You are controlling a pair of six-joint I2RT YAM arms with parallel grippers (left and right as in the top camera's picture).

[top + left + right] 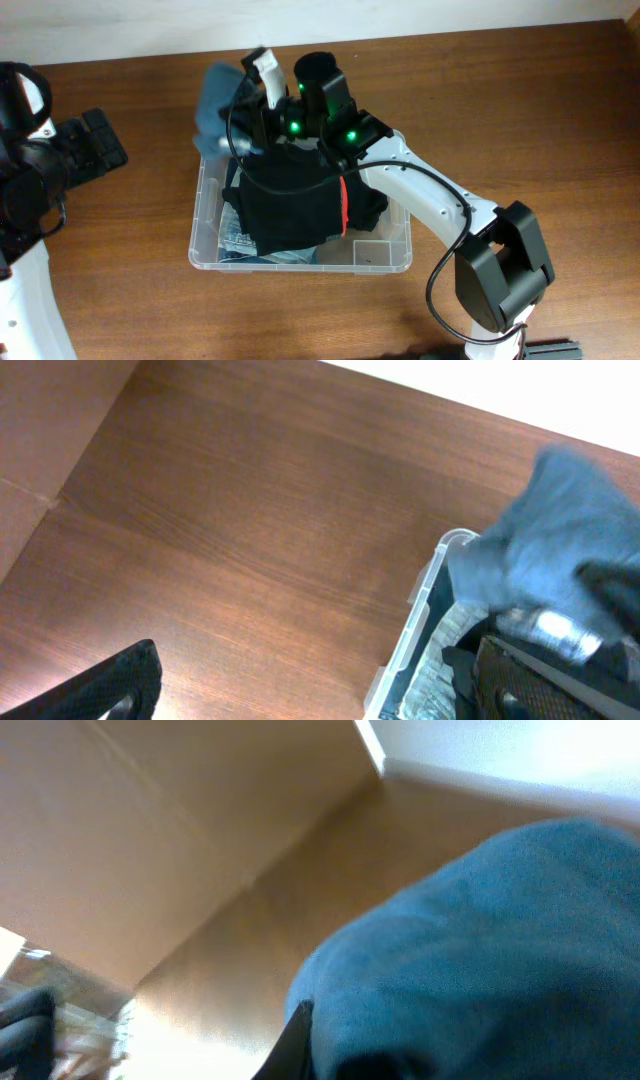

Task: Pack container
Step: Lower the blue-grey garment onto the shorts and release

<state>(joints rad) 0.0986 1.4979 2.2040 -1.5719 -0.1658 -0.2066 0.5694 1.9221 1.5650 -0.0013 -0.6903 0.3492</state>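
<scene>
The container [205,215] is a clear plastic bin in the middle of the table, holding a black garment [295,205] and folded jeans [240,240]. Its corner shows in the left wrist view [425,610]. My right gripper [250,95] is over the bin's far left corner, shut on a blue cloth [215,100] that hangs over the rim. The blue cloth covers the lower right of the right wrist view [480,950], with one finger [295,1040] against it. It also shows in the left wrist view [550,550]. My left gripper [105,145] is open and empty, left of the bin [330,695].
The right arm [430,200] crosses over the bin's right side from its base [500,270] at the front right. The wooden table [520,90] ends at a white wall along the back.
</scene>
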